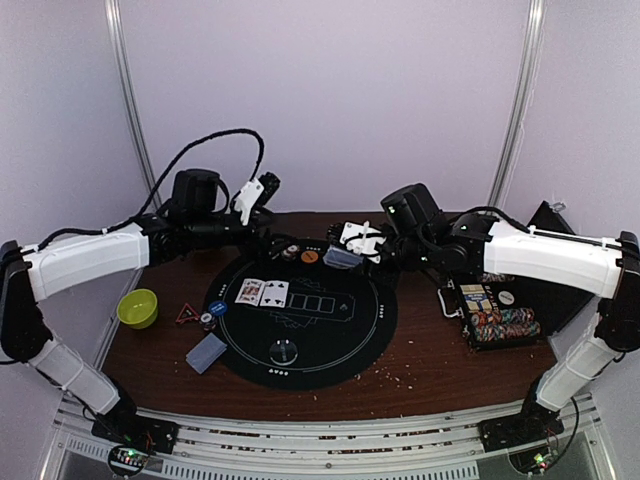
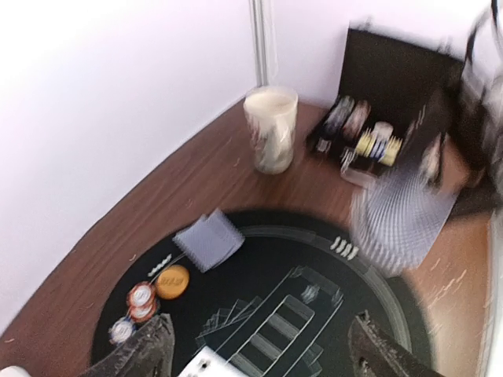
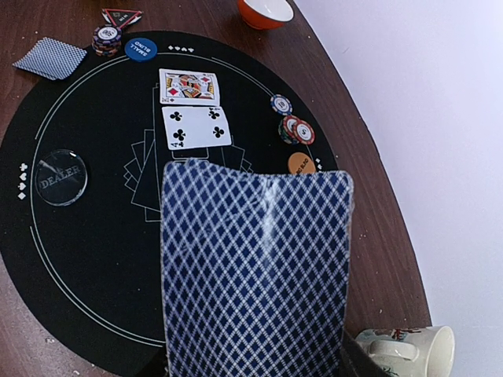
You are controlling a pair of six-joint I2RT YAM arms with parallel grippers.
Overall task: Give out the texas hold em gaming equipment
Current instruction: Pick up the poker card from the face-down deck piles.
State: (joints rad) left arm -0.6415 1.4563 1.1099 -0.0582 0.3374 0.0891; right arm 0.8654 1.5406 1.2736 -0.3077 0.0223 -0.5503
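My right gripper (image 1: 358, 240) is shut on a blue-backed playing card (image 3: 255, 275), held face down over the far right part of the black poker mat (image 1: 330, 345). The card shows blurred in the left wrist view (image 2: 401, 220). Two face-up cards (image 1: 262, 292) lie on the mat's left half. A small face-down pile (image 2: 208, 239) lies at the mat's far rim beside an orange disc (image 1: 310, 256) and striped chips (image 1: 290, 250). Another pile (image 1: 205, 352), a blue disc (image 1: 217, 309) and chips (image 1: 207, 320) lie at the left edge. My left gripper (image 1: 258, 192) is open and empty, raised at the far left; its fingers (image 2: 141, 353) frame the mat.
A clear dealer disc (image 1: 285, 350) lies near the mat's front. A red triangle (image 1: 186, 314) and a bowl (image 1: 138, 308) are left of the mat. An open chip case (image 1: 495, 315) stands on the right. A mug (image 2: 271, 129) stands at the back.
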